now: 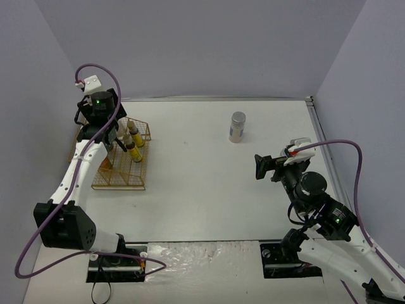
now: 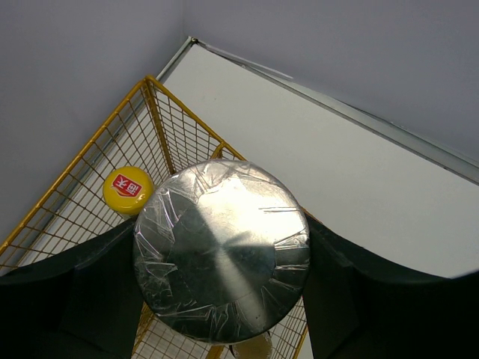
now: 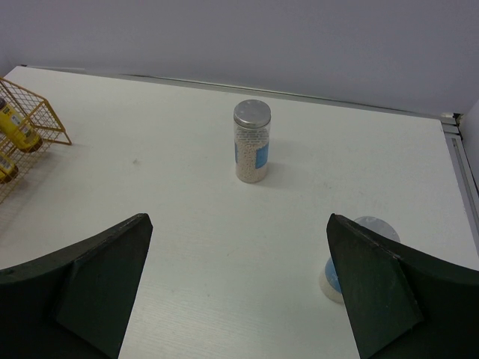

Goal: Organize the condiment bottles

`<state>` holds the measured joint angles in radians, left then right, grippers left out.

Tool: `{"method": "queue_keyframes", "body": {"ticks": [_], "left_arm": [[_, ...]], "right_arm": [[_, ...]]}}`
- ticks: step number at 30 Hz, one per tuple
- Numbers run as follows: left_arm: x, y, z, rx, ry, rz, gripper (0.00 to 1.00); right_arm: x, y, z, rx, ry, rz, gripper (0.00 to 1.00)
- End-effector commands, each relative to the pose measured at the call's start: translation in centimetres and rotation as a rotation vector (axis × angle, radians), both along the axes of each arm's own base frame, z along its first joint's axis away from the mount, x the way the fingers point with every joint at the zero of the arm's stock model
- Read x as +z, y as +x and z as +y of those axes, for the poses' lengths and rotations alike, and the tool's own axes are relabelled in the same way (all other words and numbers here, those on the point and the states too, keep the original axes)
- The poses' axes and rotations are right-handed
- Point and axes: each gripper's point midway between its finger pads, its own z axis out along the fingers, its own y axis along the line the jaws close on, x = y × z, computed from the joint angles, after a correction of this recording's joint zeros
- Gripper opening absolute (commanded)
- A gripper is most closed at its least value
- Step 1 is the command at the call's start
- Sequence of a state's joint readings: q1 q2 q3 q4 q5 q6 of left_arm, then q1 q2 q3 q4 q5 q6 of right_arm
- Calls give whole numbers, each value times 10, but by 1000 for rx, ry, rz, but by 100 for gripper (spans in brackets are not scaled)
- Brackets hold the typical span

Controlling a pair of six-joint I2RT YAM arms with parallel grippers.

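My left gripper (image 1: 112,138) is over the gold wire rack (image 1: 120,180), shut on a pale silver-lidded jar (image 2: 221,250) whose lid fills the left wrist view between the black fingers (image 2: 67,299). A yellow-capped sauce bottle (image 2: 129,191) stands in the rack beside it, and bottles (image 1: 135,151) show in the rack from above. A second silver-lidded jar (image 1: 237,126) stands upright on the table's far middle, also in the right wrist view (image 3: 252,142). A third jar (image 3: 350,263) is partly hidden behind my right finger. My right gripper (image 1: 261,166) is open and empty.
The rack's yellow wire corner (image 2: 161,93) sits close to the left wall and the table's back edge (image 2: 337,112). Dark yellow-labelled bottles (image 3: 19,129) show in the rack at the left of the right wrist view. A metal rail (image 1: 323,145) runs along the table's right edge.
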<state>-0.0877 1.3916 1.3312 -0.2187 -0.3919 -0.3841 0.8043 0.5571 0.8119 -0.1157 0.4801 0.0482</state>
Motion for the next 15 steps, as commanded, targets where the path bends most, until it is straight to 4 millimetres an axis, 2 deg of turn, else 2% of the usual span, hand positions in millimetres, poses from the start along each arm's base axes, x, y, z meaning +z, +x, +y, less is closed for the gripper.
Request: {"method": "queue_keyframes", "body": {"ticks": [1,15], "left_arm": [[49,13,0,23,0,-199,0],[24,23,-13,16,-5,-175,0]], "right_arm": [[19,5,4,3,41,-60,100],[19,6,4,4,38,-60,100]]}}
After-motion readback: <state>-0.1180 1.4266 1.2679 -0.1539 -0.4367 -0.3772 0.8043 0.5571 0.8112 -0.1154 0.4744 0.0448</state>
